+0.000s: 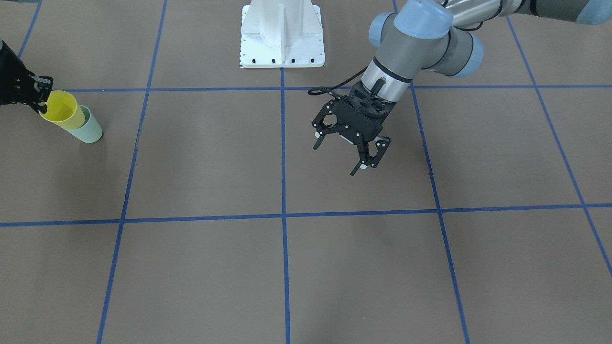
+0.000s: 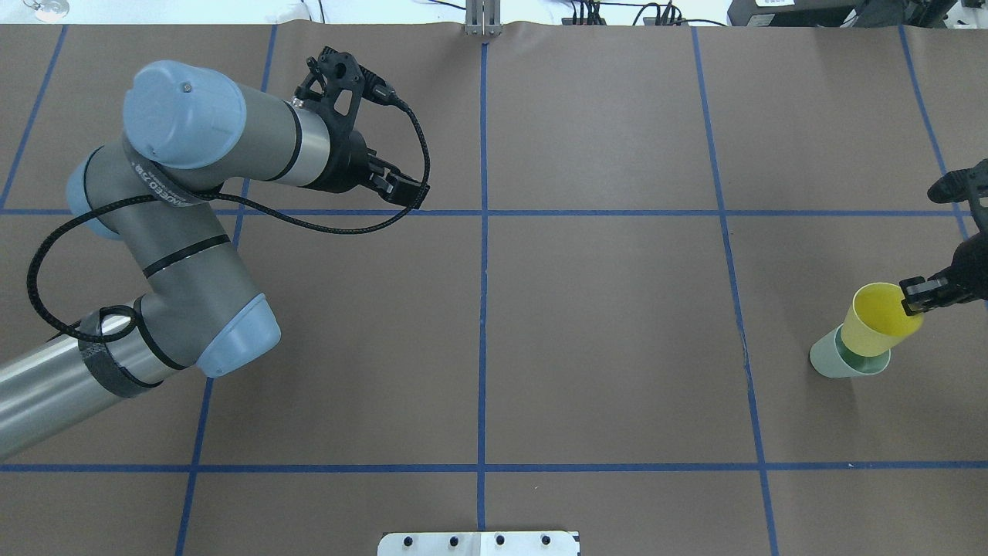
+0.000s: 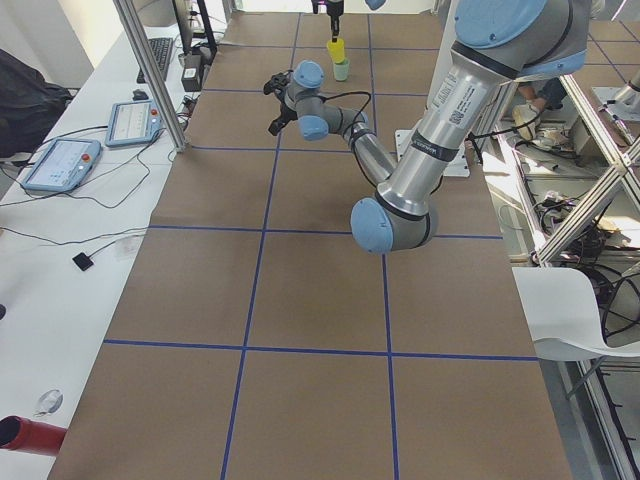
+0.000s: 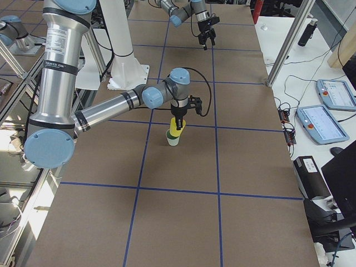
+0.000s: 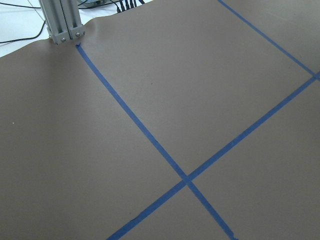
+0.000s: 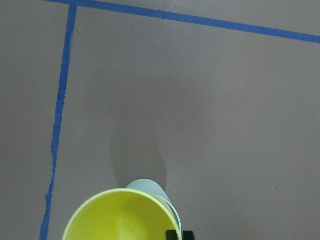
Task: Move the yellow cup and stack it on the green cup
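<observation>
The yellow cup [image 2: 880, 320] hangs tilted at the table's right end, its lower end in the mouth of the green cup [image 2: 834, 361], which stands upright on the brown table. My right gripper [image 2: 915, 297] is shut on the yellow cup's rim. The front-facing view shows the same: yellow cup [image 1: 61, 109], green cup [image 1: 89, 128], right gripper [image 1: 42, 98]. The right wrist view looks down into the yellow cup [image 6: 120, 215] with the green cup [image 6: 147, 187] behind it. My left gripper [image 1: 351, 155] is open and empty above the table, far from both cups.
Blue tape lines [image 2: 484, 309] divide the brown table into squares. The white robot base plate [image 1: 282, 33] sits at the robot's side. An aluminium post [image 5: 62, 20] stands at the table's far edge, with cables behind it.
</observation>
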Controlling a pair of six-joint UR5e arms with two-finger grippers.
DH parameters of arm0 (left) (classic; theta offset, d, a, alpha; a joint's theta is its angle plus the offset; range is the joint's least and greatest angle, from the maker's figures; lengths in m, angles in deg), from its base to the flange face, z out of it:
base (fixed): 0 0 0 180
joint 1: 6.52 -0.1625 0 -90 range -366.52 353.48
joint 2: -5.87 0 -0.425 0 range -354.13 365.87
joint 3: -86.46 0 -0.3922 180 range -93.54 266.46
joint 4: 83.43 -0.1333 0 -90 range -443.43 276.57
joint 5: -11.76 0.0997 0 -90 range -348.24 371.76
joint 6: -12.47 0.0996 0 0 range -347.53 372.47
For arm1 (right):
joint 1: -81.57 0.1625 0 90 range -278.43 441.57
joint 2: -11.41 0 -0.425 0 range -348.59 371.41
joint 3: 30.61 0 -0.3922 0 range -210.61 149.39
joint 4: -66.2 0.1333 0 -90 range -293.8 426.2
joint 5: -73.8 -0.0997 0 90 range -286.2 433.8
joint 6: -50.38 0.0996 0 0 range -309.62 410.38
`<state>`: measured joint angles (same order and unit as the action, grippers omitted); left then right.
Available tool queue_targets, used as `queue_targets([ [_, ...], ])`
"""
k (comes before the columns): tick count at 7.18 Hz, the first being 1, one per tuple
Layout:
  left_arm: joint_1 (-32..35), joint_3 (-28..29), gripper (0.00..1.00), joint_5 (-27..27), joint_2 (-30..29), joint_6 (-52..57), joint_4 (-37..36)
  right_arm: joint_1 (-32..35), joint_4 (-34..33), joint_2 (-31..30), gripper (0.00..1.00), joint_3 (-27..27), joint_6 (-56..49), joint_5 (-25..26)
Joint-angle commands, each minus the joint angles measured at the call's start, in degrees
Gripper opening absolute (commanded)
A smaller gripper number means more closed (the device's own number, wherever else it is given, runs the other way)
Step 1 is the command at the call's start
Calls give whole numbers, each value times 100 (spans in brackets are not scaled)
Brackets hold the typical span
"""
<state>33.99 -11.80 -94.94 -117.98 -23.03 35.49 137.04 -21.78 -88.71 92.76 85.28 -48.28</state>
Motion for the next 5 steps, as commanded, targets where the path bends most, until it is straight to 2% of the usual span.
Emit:
queue_targets([
  [1, 0, 0, 100, 0, 1, 0, 0, -36, 0, 1, 0, -6, 0, 0],
  [5, -8, 0, 100, 0, -8, -53, 0, -106, 0, -8, 0, -50, 0, -18],
])
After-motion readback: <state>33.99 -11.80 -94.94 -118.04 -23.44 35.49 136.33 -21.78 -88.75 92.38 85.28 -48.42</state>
